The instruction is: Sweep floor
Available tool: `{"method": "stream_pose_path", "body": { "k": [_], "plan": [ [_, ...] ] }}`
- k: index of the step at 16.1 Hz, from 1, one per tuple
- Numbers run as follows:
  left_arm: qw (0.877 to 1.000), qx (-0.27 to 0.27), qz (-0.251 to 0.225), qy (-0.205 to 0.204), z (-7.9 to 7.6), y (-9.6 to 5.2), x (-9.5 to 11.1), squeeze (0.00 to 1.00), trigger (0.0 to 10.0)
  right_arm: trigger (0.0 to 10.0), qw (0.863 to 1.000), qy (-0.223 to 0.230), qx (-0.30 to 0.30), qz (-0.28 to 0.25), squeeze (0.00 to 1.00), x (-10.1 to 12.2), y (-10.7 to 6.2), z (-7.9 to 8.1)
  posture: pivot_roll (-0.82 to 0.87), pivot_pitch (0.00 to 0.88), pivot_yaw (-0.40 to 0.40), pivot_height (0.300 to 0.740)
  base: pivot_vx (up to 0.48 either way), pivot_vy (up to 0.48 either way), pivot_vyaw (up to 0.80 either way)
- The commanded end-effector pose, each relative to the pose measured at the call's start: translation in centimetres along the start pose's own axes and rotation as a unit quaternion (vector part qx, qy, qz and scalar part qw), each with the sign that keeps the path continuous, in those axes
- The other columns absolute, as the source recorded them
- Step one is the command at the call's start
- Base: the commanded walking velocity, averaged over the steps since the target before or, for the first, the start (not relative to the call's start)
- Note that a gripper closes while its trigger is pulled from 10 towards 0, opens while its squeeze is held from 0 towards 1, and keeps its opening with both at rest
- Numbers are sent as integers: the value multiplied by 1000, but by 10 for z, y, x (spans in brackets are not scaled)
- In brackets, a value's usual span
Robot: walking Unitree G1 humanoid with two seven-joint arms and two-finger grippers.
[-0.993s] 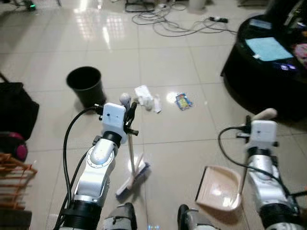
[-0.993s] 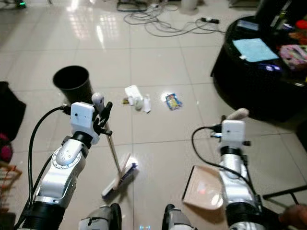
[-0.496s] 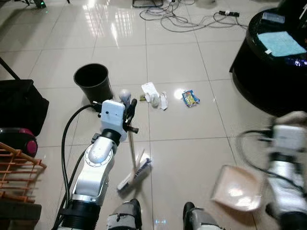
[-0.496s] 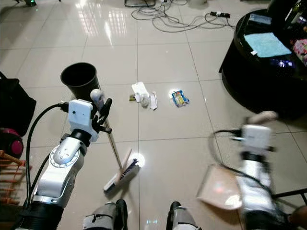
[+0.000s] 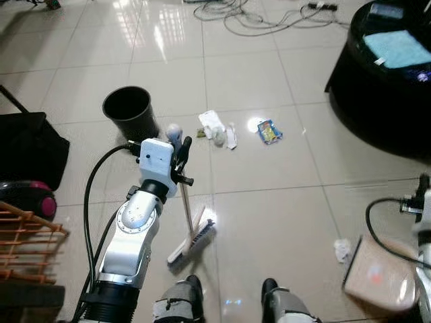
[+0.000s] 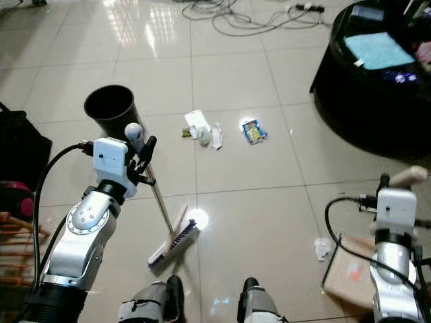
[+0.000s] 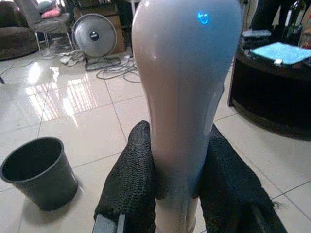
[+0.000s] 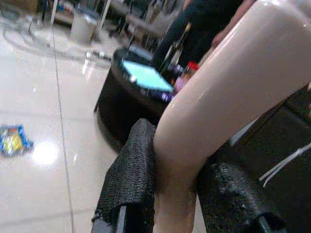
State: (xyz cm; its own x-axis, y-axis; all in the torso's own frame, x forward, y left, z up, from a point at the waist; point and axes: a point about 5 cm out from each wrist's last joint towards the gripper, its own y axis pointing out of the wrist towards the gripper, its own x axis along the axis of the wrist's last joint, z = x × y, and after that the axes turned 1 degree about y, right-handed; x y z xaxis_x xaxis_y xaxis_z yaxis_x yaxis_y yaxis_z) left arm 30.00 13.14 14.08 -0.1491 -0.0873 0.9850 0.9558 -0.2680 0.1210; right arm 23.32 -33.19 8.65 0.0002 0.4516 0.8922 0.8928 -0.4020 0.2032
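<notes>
Glossy tiled floor (image 5: 269, 222) lies ahead with litter to gather: white wrappers (image 5: 217, 128) and a blue packet (image 5: 269, 131) beside the black bin (image 5: 129, 113), plus a crumpled scrap (image 6: 322, 248) touching the dustpan (image 6: 351, 272). Sweeping looks barely begun: the left tool (image 7: 170, 194) is clamped on the broom (image 5: 192, 237) handle, the right tool (image 8: 170, 199) on the dustpan's, so next the bristles must reach past the far litter. Part of the dustpan is hidden by the right arm.

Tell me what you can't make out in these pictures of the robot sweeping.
- Dustpan: its far side is hidden by the right arm.
- Blue wrapper: print too small to read.
- Black bin: inside too dark to see contents.
- Broom handle: blocks the floor behind it in the left wrist view.
</notes>
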Motion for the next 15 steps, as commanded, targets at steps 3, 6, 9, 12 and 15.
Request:
{"method": "stream_pose_path", "body": {
  "k": [3, 6, 9, 12, 15],
  "plan": [
    [1000, 2, -12, 8, 7, -1, 8, 0, 10000, 10000, 1000, -18, -16, 17, 0, -12, -11, -10, 154, 267, 108, 740, 0, 0, 0],
    [1000, -2, -12, 7, 3, -1, 8, 0, 10000, 10000, 999, -1, -20, 25, 0, -16, -10, -5, 163, 267, 113, 740, 0, 0, 0],
    [1000, -3, -13, 6, 3, -1, 9, 0, 10000, 10000, 1000, 19, -17, 15, 0, -11, -7, 7, 163, 266, 114, 740, 0, 0, 0],
    [1000, -1, -15, 4, 3, 0, 9, 0, 10000, 10000, 998, 58, -21, 5, 0, -4, -2, 22, 163, 260, 112, 740, 0, 0, 0],
    [1000, 2, -20, 2, 2, 1, 11, 0, 10000, 10000, 996, 86, 8, -15, 0, 7, -1, 48, 163, 254, 105, 740, 0, 0, 0]
  ]
}}
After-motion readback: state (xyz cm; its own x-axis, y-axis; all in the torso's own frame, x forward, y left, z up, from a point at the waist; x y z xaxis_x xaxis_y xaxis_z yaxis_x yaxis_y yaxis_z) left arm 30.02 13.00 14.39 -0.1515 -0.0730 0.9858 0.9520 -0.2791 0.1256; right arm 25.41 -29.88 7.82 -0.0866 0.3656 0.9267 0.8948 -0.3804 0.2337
